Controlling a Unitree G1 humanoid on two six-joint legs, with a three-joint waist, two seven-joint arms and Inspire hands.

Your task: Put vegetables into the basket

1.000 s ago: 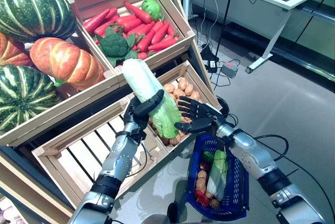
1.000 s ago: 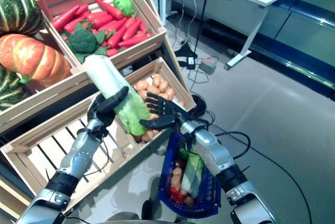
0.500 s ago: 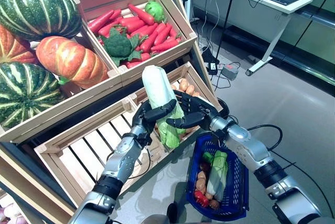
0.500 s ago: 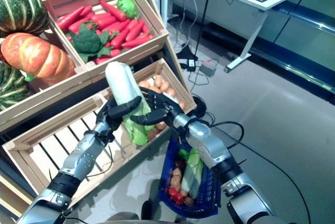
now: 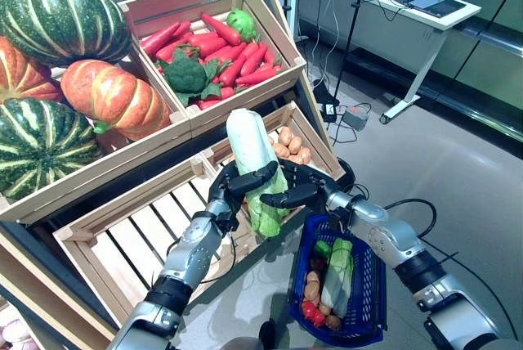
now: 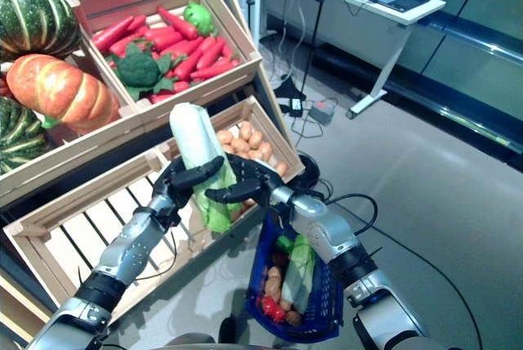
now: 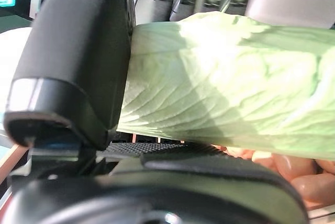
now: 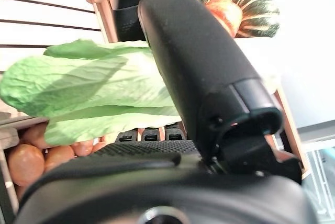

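Left hand on one cabbage, above the crates

The left hand [image 5: 231,189] curls round the cabbage [image 5: 253,162], the right hand is open beside it — it stands tilted, white end up, above the potatoes [image 5: 290,145], up and left of the blue basket [image 5: 365,317].

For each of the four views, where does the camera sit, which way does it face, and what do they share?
Left eye view: head, looking down at the crates, the cabbage, the basket; both arms show.
Right eye view: same scene, slightly offset.
Left wrist view: on the left arm, along the left hand gripping cabbage leaves.
Right wrist view: on the right arm, along the right hand open at the leaves.
Shared: all four show the cabbage held by the left hand only.
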